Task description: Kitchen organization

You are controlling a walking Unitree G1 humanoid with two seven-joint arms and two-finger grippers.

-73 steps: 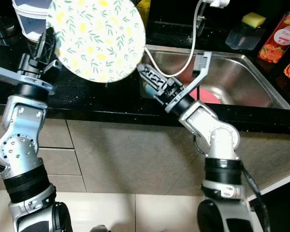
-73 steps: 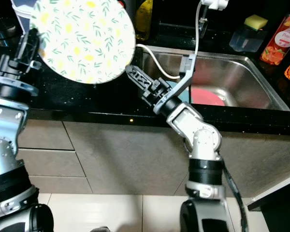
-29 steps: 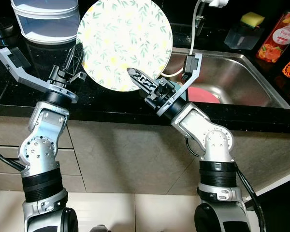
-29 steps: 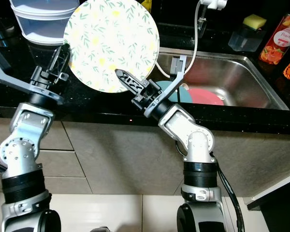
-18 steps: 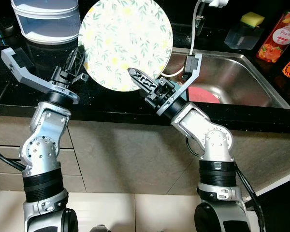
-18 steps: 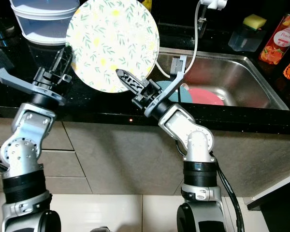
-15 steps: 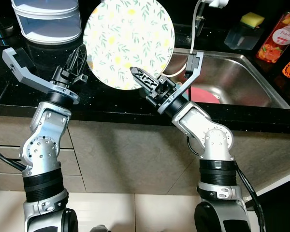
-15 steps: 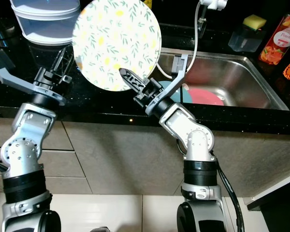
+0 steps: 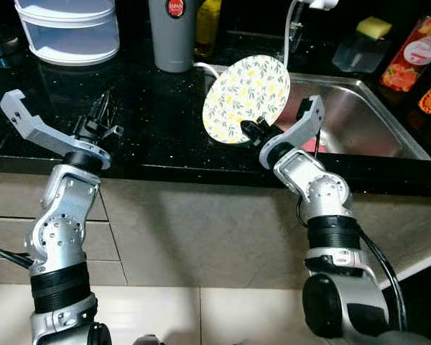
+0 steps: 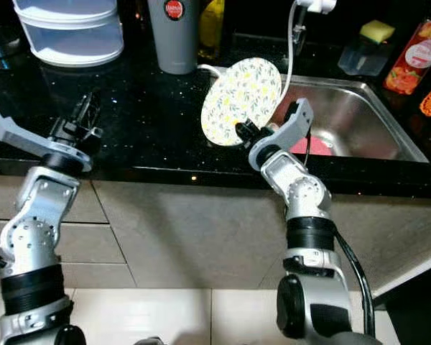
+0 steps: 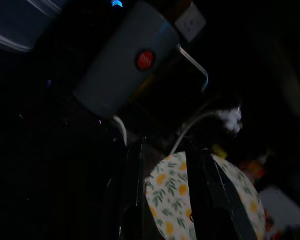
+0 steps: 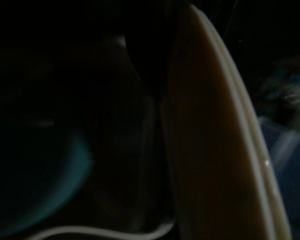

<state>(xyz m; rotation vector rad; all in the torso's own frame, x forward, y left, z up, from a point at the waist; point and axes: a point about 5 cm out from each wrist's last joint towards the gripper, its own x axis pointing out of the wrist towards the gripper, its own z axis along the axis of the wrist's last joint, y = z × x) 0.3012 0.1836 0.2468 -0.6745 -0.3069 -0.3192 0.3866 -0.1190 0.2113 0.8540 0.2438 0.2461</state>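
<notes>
The black desk [image 9: 151,108] runs across the scene, with the steel sink [image 9: 359,115] set into it on the robot's right. At the back stand a stack of clear tubs [image 9: 68,29], a grey tumbler [image 9: 174,32], a yellow bottle [image 9: 210,18], a white hose [image 9: 286,39] and, beyond the sink, a sponge [image 9: 377,27] on its holder and an orange bottle [image 9: 416,54]. The plate [image 9: 246,99], round with a lemon-and-leaf print, stands nearly on edge above the desk at the sink's near left corner, its face towards the camera. The right gripper [image 9: 250,131] grips it at the lower rim, fingers pinching the edge; the right wrist view shows the pale rim [image 12: 225,150] edge-on close to the camera. The left gripper [image 9: 100,118] hovers over the desk well apart from the plate, its fingers [image 11: 200,200] a little spread and holding nothing. Red and teal dishes [image 10: 309,147] lie in the sink just behind the right arm. The plate looks stiff, glazed and breakable, probably slippery at the rim; held at one edge point it could swing or slip, so a deeper pinch across the rim, or support from below, would be safer.
</notes>
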